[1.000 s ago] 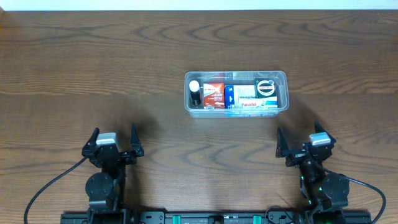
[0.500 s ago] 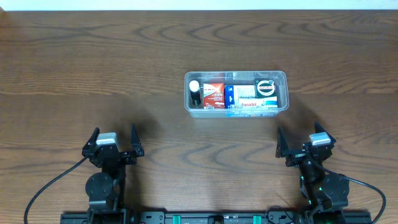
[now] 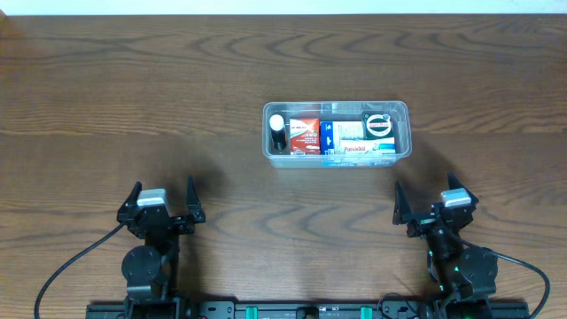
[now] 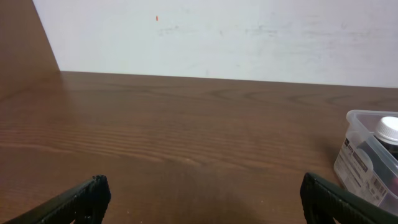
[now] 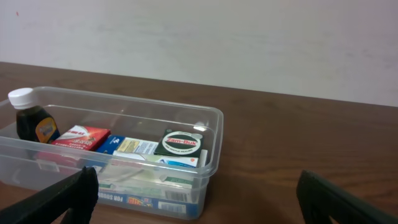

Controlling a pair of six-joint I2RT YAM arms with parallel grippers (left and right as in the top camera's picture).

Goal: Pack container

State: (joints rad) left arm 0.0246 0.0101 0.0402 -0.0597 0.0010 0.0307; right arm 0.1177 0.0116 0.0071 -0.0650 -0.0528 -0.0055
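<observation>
Nothing has moved since the earlier frames. We note left hand and right hand both spread open and empty. The container, already filled, sits ahead-left of right hand on the bench. Our judgement: stay clear, avoid nudging it.

You are looking at a dark brown wood-grain table that is filling nearly the whole overhead view. A plain white wall is rising behind its far edge, carrying a tiny red speck. A brown panel is standing at the wall's left. Soft, even light is falling across the wood.
</observation>
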